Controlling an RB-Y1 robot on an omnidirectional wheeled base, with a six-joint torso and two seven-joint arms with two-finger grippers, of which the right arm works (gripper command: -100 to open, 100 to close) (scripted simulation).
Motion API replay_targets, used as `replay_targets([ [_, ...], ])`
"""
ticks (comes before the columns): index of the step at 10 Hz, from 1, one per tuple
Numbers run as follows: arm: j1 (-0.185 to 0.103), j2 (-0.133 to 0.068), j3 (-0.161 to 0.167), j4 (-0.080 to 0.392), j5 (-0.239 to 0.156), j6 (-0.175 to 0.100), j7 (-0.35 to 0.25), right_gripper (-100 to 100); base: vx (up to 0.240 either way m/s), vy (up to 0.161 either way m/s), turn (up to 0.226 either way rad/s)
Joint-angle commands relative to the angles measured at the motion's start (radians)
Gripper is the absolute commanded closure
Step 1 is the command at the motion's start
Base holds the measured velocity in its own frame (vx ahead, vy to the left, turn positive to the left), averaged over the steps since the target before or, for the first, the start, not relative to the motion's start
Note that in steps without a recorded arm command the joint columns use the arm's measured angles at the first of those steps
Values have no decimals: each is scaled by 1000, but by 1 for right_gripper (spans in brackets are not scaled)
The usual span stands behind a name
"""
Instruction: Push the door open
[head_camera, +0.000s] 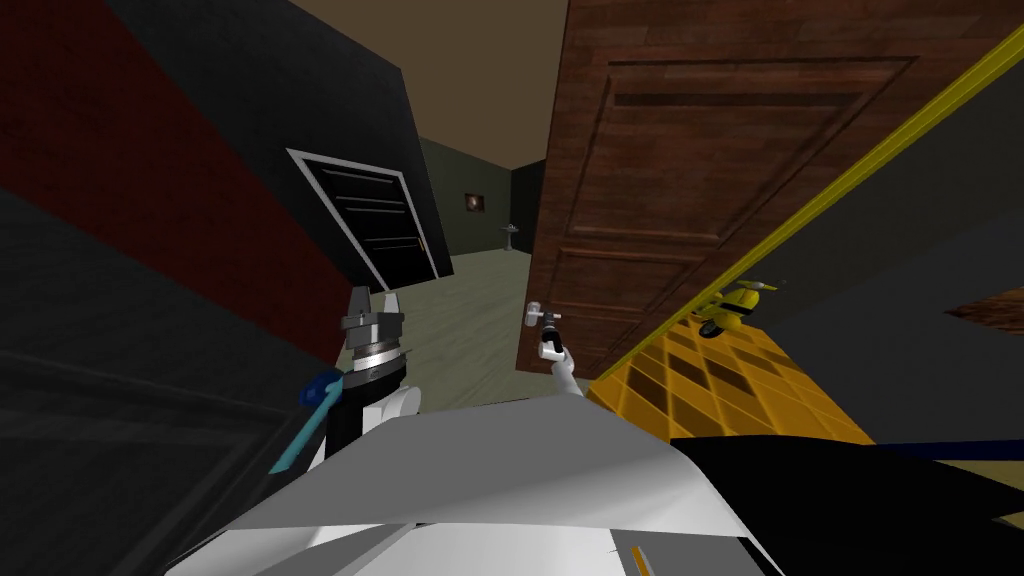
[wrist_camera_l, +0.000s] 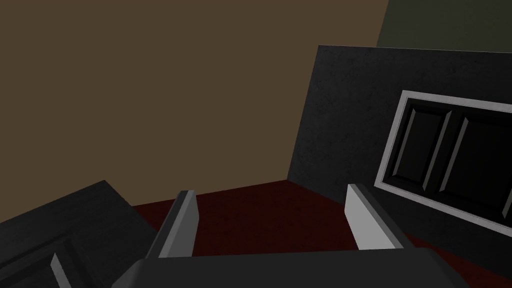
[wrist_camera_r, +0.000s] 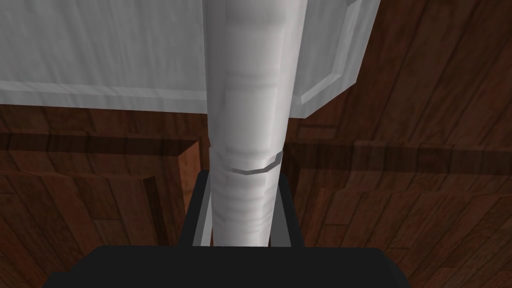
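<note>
Right gripper (wrist_camera_r: 243, 175): closed on the door handle (wrist_camera_r: 247, 100). The 2 fingers press the sides of the pale grey lever, which runs straight out from between them. Behind the lever sits its pale grey mounting plate (wrist_camera_r: 100, 50), flat against the brown panelled wooden door (head_camera: 700, 150).

Head view: the door stands ahead and to my right, with the handle near its left edge, low on the leaf. My right arm reaches up to the handle from the chest. Left of the door's edge there is a gap, and through it I see a greenish floor (head_camera: 480, 300) running to a far wall with a small picture frame (head_camera: 474, 202) and a small pedestal stand (head_camera: 510, 235).

A yellow strip (head_camera: 850, 170) runs along the door's right side. Beyond it lies a yellow and brown chequered floor (head_camera: 720, 390) with a yellow toy standing on it, near the strip.

Left gripper (wrist_camera_l: 271, 190): open, 2 fingers well apart, nothing between them. It is raised to my left, well apart from the brown door. Near it, a dark wall holds a black panelled door (head_camera: 375, 225) in a white frame.
</note>
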Motion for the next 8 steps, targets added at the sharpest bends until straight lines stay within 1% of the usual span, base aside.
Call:
replay_targets([
  [1,-3,-30,-22,-1,-5,-1,12,100,124,20,-13],
  [3,-6,-47,-46,-1,-11,-2,25,100,188,45,-35],
  [4,-8,-52,-66,-2,-16,-3,37,100,214,88,-39],
  [5,-9,-52,-73,-2,-18,-3,41,100,209,70,-44],
  [6,-11,-50,-87,-2,-22,-4,48,100,192,26,-50],
  [8,-15,-35,-114,-3,-28,-5,63,100,175,7,-33],
])
